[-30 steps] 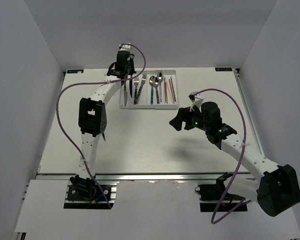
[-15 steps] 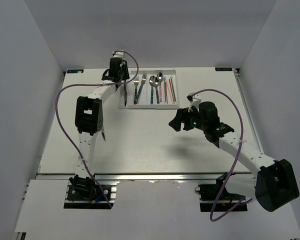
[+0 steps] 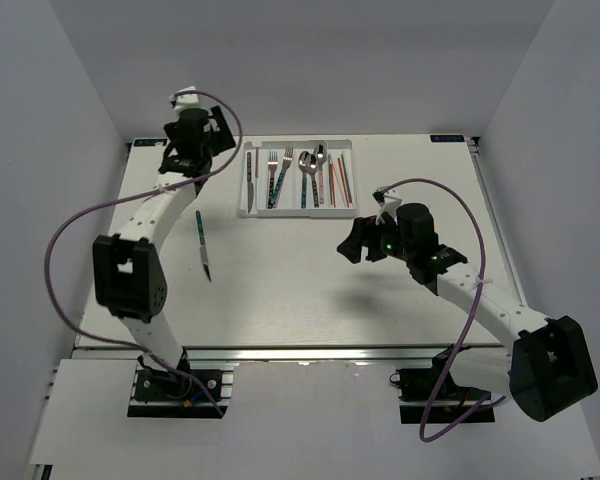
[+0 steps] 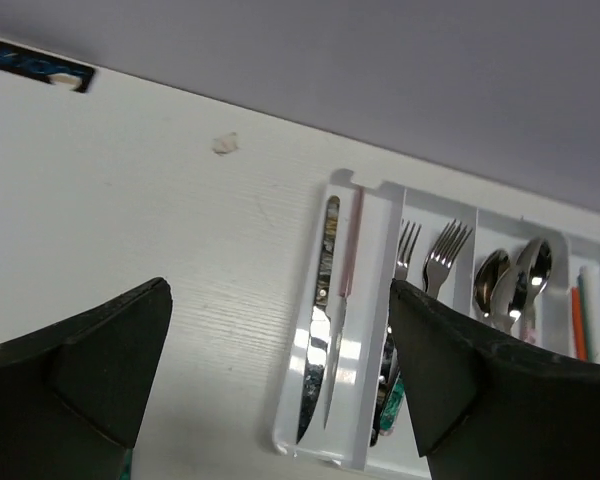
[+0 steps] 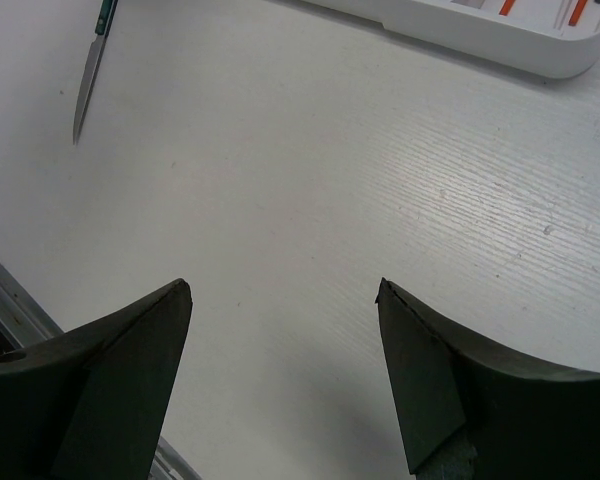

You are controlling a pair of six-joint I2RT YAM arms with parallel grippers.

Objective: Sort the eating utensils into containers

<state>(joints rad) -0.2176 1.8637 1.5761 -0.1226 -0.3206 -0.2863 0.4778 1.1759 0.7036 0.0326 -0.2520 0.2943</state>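
Note:
The white tray (image 3: 300,214) of containers lies at the back centre. Its leftmost slot holds two knives (image 4: 325,340), side by side. Forks (image 4: 442,255), spoons (image 4: 510,285) and chopsticks (image 4: 578,320) fill the slots to the right. A teal-handled knife (image 3: 203,243) lies loose on the table, left of the tray; it also shows in the right wrist view (image 5: 92,55). My left gripper (image 3: 185,150) hangs open and empty left of the tray (image 4: 320,458). My right gripper (image 3: 358,242) is open over bare table, right of centre.
Grey walls close in the table on three sides. The left arm's purple cable (image 3: 70,230) loops out toward the left wall. The arm bases and a metal rail (image 3: 300,352) run along the near edge.
My left gripper opened over the tray's leftmost slot, leaving a knife there, then swung left away from the tray. The loose teal-handled knife now shows fully. The right arm hardly moved.

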